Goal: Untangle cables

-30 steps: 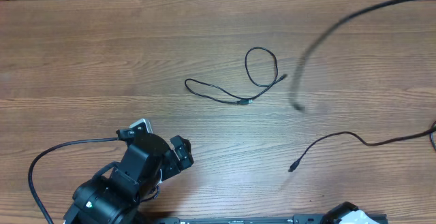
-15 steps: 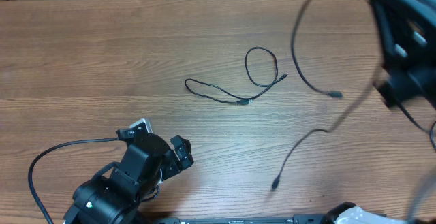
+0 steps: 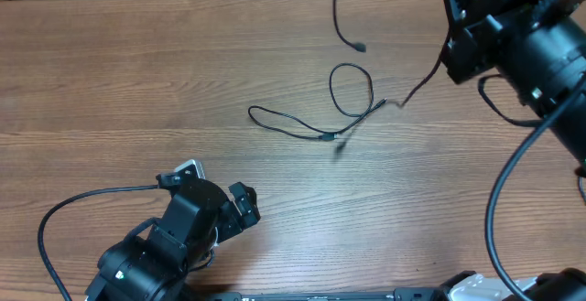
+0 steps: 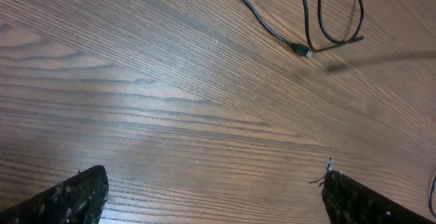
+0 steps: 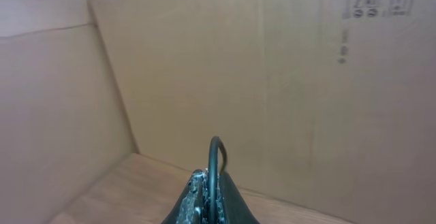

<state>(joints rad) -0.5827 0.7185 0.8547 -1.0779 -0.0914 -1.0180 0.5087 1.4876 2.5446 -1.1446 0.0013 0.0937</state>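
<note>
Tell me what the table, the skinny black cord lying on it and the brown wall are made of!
The table looks like wood or a wood-look laminate: brown grain lines and a soft sheen. The cord seems coated in rubber or plastic: black, matte, bending in loose loops. The wall looks like cardboard: flat tan, with folded creases and printed marks.

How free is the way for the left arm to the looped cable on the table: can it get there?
Probably yes. The left gripper is open, and only bare table lies between it and the looped cable. The right gripper holds a second cable raised.
</note>
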